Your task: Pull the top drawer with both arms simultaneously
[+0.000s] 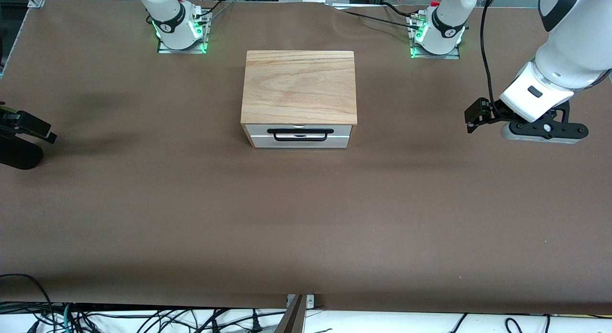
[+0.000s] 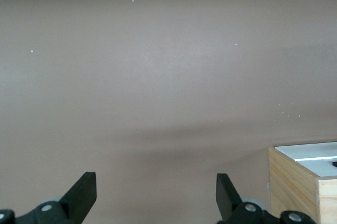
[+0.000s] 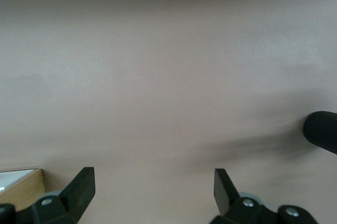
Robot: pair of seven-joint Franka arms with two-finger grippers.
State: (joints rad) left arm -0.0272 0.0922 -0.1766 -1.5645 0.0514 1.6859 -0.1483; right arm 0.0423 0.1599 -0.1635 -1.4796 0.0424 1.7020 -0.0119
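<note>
Left pincer [image 2: 156, 195] and right pincer [image 3: 155, 192] gape wide over table [image 1: 143, 204]; top drawer [image 1: 300, 134] shut.

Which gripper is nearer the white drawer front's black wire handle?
Left gripper, toward its arm's table end. The right gripper hangs farther from the handle, at the opposite end.

The front view looks down from high up across the brown table [image 1: 306, 218], facing the two arm bases along its top edge. It sits well back and takes in nearly the whole table, with the wooden cabinet [image 1: 299, 86] in the middle. The left wrist view looks down from well above the bare table [image 2: 158, 77], and so does the right wrist view [image 3: 158, 77]. Each wrist view catches one corner of the cabinet [image 2: 295, 182] [image 3: 21, 184] at its edge, so all three views share it.
</note>
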